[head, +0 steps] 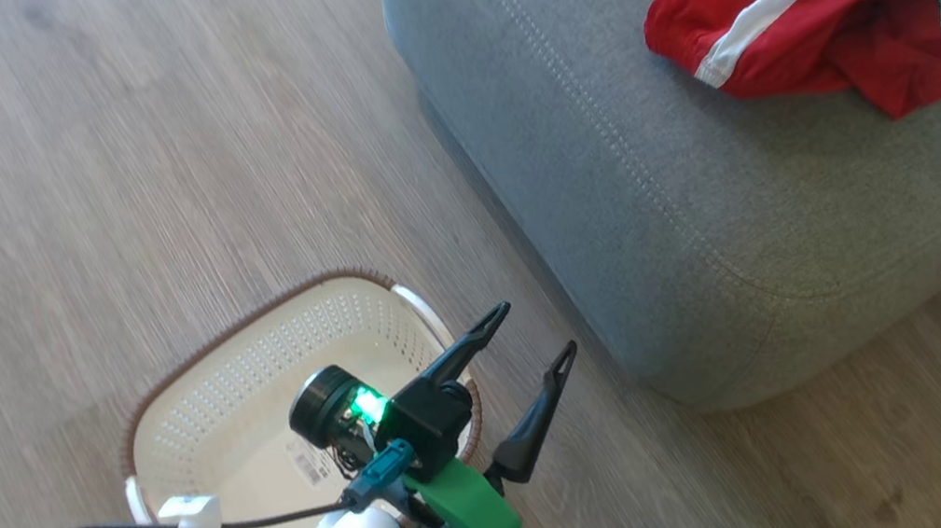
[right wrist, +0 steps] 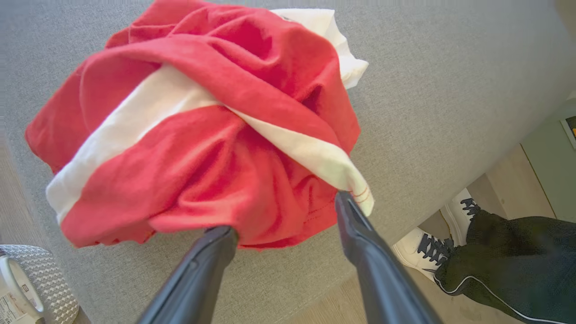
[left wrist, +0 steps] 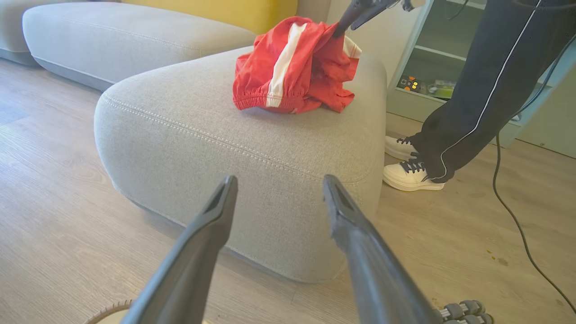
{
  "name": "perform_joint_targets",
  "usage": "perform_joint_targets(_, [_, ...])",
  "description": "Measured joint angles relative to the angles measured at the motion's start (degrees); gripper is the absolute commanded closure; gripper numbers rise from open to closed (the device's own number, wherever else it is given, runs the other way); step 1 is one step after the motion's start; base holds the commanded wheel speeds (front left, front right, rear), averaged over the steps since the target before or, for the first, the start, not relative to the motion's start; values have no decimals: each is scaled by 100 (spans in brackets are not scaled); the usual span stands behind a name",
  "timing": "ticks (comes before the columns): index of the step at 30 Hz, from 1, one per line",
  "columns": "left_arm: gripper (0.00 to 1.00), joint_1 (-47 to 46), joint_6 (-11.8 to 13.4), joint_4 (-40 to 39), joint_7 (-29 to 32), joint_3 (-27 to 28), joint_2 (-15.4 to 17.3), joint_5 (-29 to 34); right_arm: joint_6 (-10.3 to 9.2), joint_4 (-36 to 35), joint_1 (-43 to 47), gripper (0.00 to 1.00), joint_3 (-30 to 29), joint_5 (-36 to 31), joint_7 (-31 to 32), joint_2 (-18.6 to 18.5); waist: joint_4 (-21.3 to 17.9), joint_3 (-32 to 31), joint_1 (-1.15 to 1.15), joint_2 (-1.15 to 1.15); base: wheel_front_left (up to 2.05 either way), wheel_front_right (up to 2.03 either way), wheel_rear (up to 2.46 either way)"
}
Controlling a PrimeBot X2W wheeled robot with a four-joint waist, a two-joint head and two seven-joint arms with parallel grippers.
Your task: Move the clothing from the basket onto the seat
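The right pincer (right wrist: 281, 213) is gaping wide, holding nothing; the bright red, white-striped fabric clothing (right wrist: 202, 135) is lying at its tips on the grey upholstered seat (right wrist: 450, 90), one fold possibly brushing a finger, so backing straight out is looking wisest. The left pincer (head: 535, 327) is hanging open, empty.

Bright even daylight; soft shadows; wrist views edge-warped.
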Motion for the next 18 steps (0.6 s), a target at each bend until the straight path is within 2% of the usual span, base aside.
perform_joint_targets(8, [0,91,0,-10,0,133,-100,-52,0,9,-325,0,1069,1205,-456,-334,101,-377,0,0,0,0,0])
perform_joint_targets(12, [0,252,-1,-9,0,154,-153,-51,0,-221,-346,0,1596,1834,-615,-533,155,-546,0,0,0,0,0])
perform_joint_targets(15, [0,358,-1,-9,0,167,-182,-51,0,-732,-318,0,1958,2426,-708,-735,179,-670,0,0,0,0,0])
perform_joint_targets(18, [0,385,0,-12,0,200,-224,-51,0,-1590,-177,0,2241,3051,-991,-1037,216,-778,0,0,0,0,0])
